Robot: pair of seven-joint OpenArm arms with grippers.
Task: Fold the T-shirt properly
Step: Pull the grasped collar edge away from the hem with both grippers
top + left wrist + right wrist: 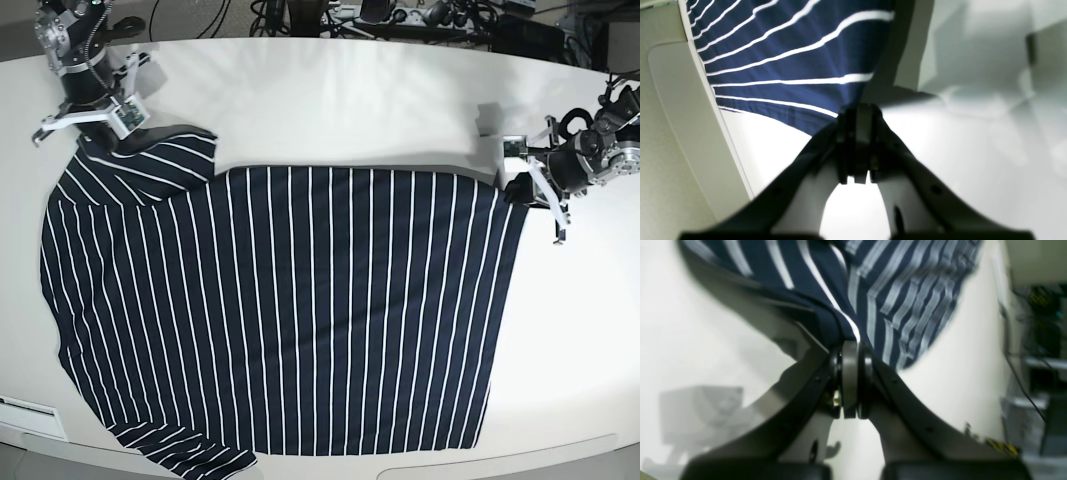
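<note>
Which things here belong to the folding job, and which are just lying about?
Part of the job:
- striped T-shirt, spread on the white table
- left pincer, shut on the shirt's edge
- right pincer, shut on the shirt near a sleeve

Just lying about:
- cables and gear along the table's far edge

Right pincer (pixel 850 355) clamped on striped T-shirt (pixel 907 290) edge, table (pixel 690 340) beneath.

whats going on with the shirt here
A two-armed robot is working on a navy striped T-shirt spread flat on a white table. The right gripper is shut on the cloth at a sleeve-side corner, and the left gripper is shut on the hem corner at the other end. No fold is made yet.
</note>
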